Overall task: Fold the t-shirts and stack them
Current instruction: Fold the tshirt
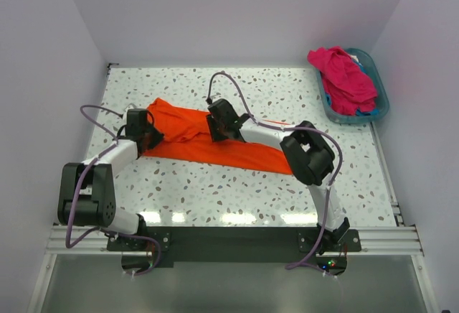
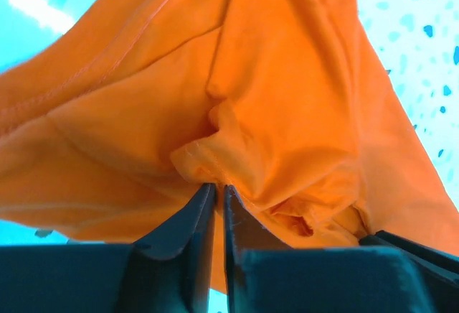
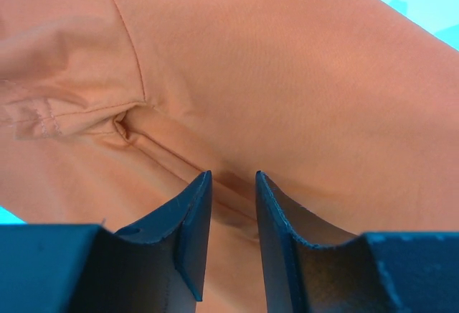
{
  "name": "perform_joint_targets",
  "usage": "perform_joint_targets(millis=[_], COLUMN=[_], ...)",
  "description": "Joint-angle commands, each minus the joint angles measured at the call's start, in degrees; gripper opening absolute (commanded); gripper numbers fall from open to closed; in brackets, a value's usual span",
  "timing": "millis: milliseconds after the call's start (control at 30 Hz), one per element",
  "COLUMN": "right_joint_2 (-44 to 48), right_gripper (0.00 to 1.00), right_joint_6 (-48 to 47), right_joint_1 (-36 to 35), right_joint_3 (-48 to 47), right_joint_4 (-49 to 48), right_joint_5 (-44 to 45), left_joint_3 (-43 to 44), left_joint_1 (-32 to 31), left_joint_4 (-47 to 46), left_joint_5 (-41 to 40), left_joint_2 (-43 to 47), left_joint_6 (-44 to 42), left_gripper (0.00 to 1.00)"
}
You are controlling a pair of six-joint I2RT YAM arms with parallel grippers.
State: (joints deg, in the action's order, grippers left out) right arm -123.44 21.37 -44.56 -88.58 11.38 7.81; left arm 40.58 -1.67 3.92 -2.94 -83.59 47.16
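Bright orange soft cloth t-shirt (image 1: 188,123) is being held: left pincer (image 2: 216,188) pinching a puckered fold, right pincer (image 3: 233,181) open over a smooth crease.

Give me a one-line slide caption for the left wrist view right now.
Left gripper pinches a bunched fold of the orange t-shirt over the speckled table.
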Motion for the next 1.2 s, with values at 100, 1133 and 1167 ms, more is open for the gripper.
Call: perform_joint_targets(millis=[100, 1133, 1167], right_joint_2=[8.1, 13.7, 14.2], right_gripper=[0.37, 0.38, 0.38], right_joint_6=[-2.7, 4.9, 5.5], right_joint_1=[1.9, 14.9, 13.3], right_joint_3=[-4.1, 18.9, 20.2], right_joint_4=[2.0, 13.2, 12.7], right_joint_5=[1.5, 9.8, 9.1], left_joint_3=[4.1, 34.9, 36.7], left_joint_1=[0.4, -2.2, -2.5], left_joint_4=[-0.2, 3.4, 4.1], left_joint_5=[0.7, -4.5, -4.6], left_joint_2=[4.4, -33.5, -35.0], left_joint_6=[-1.2, -1.9, -3.1], left_gripper=[0.29, 0.15, 0.15])
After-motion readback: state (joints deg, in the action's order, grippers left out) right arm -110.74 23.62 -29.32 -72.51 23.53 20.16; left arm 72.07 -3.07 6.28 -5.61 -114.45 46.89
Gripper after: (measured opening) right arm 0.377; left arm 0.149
